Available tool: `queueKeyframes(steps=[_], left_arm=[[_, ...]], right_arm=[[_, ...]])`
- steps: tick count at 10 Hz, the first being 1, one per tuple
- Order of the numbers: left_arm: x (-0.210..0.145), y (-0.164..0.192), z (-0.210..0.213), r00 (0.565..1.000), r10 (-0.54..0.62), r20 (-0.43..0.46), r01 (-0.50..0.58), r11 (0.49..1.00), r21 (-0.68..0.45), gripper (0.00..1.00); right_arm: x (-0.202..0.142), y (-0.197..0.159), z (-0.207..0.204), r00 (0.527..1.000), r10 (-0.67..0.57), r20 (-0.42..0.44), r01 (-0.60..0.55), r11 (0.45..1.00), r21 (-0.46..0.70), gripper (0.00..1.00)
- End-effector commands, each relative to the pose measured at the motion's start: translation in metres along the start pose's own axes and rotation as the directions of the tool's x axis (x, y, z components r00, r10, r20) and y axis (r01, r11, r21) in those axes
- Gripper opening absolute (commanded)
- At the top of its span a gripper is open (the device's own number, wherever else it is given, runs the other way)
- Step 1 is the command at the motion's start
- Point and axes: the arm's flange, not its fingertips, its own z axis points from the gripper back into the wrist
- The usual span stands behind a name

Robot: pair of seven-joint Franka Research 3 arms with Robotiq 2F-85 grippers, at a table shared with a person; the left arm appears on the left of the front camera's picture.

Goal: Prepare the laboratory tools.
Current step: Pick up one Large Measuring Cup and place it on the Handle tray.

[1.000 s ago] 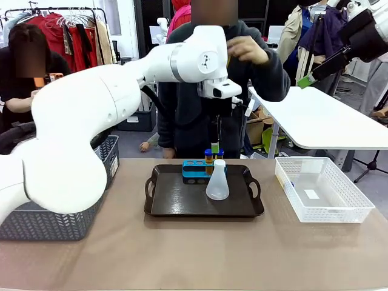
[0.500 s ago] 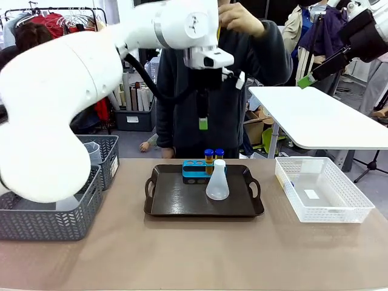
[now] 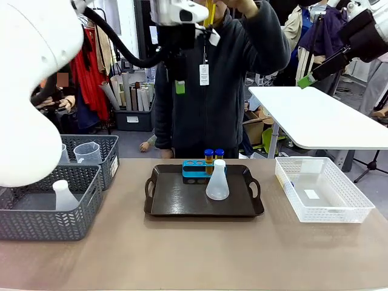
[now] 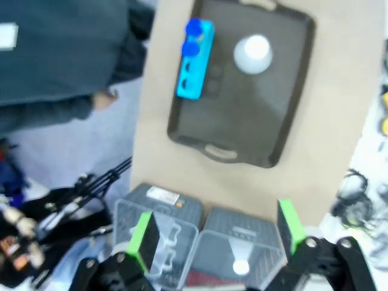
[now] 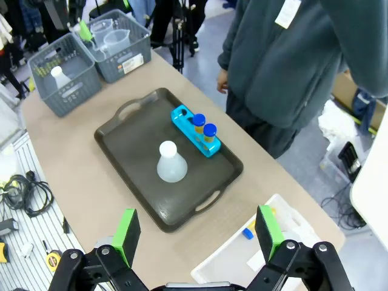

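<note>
A dark tray (image 3: 182, 203) lies mid-table. On it stand a translucent white conical flask (image 3: 217, 180) and a blue rack (image 3: 194, 170) with two blue-capped orange tubes (image 3: 208, 155). My left gripper (image 3: 179, 76) hangs high above the table's back edge, in line with the tray's left half, open and holding nothing. Its own view looks down past open green fingers (image 4: 142, 236) at the tray (image 4: 242, 121), rack (image 4: 193, 63) and flask (image 4: 253, 53). My right gripper (image 5: 197, 233) is open, high at the right, angled toward the tray (image 5: 145, 188), tubes (image 5: 204, 126) and flask (image 5: 170, 162).
Two grey baskets (image 3: 48, 227) at the left hold another flask (image 3: 62, 195) and a clear jug (image 3: 90, 152). A white mesh basket (image 3: 321, 212) sits at the right, with a blue-capped tube (image 5: 248, 232) inside. A person (image 3: 224, 91) stands behind the tray, one hand raised.
My left arm has lifted from just above the rack and swung up and left, uncovering the grey baskets. The person's hand has risen. The tray's contents have not moved.
</note>
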Motion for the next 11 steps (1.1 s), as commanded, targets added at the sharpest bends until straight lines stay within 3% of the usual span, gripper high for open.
queueKeyframes(steps=[1, 6, 9, 11], left_arm=[[-0.087, -0.058, -0.031, 0.99, 0.132, -0.041, -0.13, 0.991, 0.038, 1.0], [-0.184, -0.08, 0.0, 0.91, 0.352, -0.218, -0.341, 0.936, 0.089, 1.0], [-0.226, -0.077, 0.003, 0.846, 0.416, -0.335, -0.45, 0.892, -0.03, 1.0], [-0.238, -0.068, 0.004, 0.829, 0.42, -0.37, -0.484, 0.87, -0.097, 1.0]], right_arm=[[0.001, -0.001, 0.001, 1.0, 0.0, 0.019, 0.0, 1.0, 0.013, 1.0], [0.001, -0.001, 0.001, 1.0, 0.0, 0.019, 0.0, 1.0, 0.013, 1.0], [0.001, -0.001, 0.001, 1.0, 0.0, 0.019, 0.0, 1.0, 0.013, 1.0], [0.001, -0.001, 0.001, 1.0, 0.0, 0.019, 0.0, 1.0, 0.013, 1.0]])
